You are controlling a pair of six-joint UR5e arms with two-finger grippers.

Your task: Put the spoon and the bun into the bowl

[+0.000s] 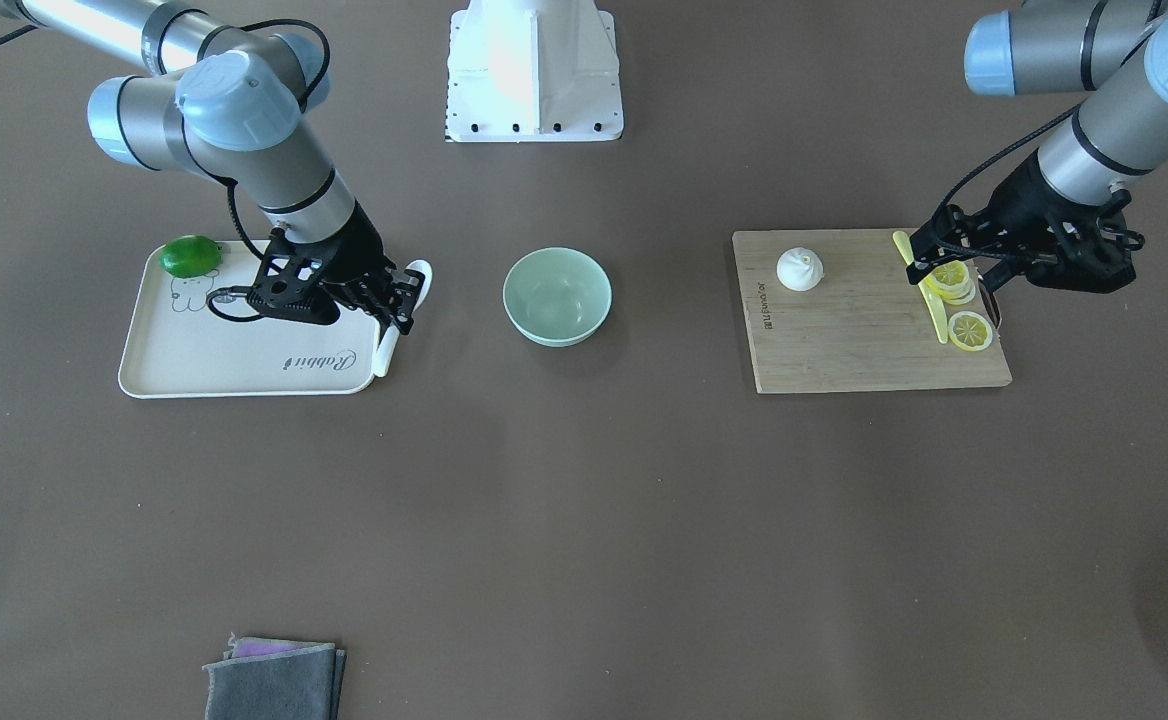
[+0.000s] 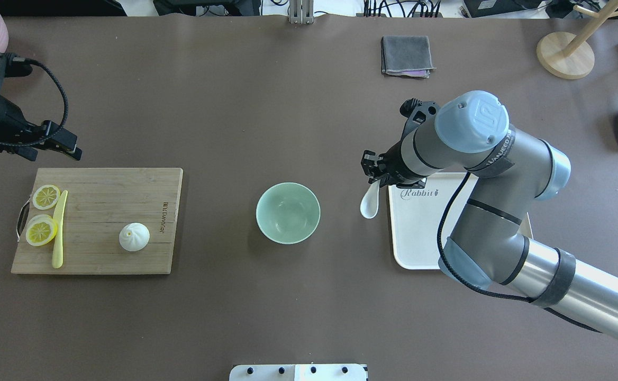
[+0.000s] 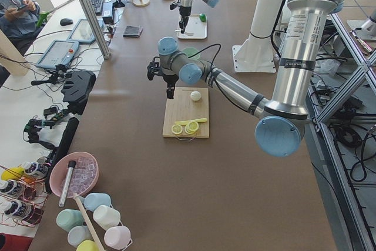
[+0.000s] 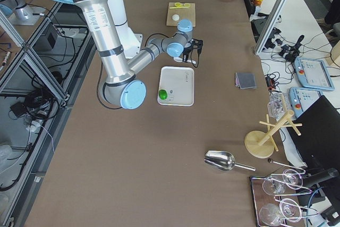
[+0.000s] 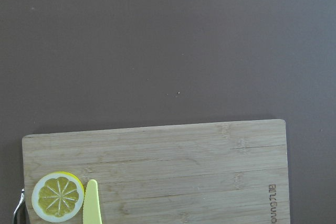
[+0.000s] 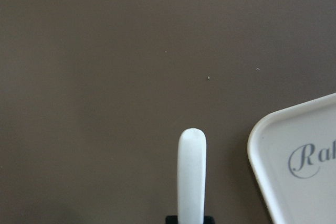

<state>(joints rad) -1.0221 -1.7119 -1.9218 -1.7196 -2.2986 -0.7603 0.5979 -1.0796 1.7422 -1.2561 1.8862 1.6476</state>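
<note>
Front-facing view, nearest the lens: a folded grey cloth (image 1: 274,680) on the counter (image 1: 584,520), well apart from everything else.

Right hand (image 1: 399,305): closed on the spoon (image 1: 385,352) about mid-length. The scoop points toward the robot and the handle tip crosses the tray's near right corner. Cannot tell whether the spoon is off the surface.

Left hand (image 1: 929,262): over the lemon slices (image 1: 970,330) and the yellow-green knife (image 1: 934,310). Fingers fully open; nothing seen in it. It is well apart from the bun (image 1: 800,269).

Risks (judgement):
- The spoon is glossy and scoop-heavy, so it may swivel or slip in the pads during the carry. A high release could tip the bowl.
- The bun is round and soft, so an off-centre pinch may roll or squash it.
- The left hand could drag the knife or slices on its way to the bun.
- Both arms end at the same bowl, so they could collide.

Containers:
- Bowl (image 1: 556,296): between tray and board, empty.
- Tray (image 1: 234,365): holds a green lime (image 1: 191,256) at its far left corner.
- Cutting board (image 1: 844,350): bun far left; slices and knife on the right.
</note>
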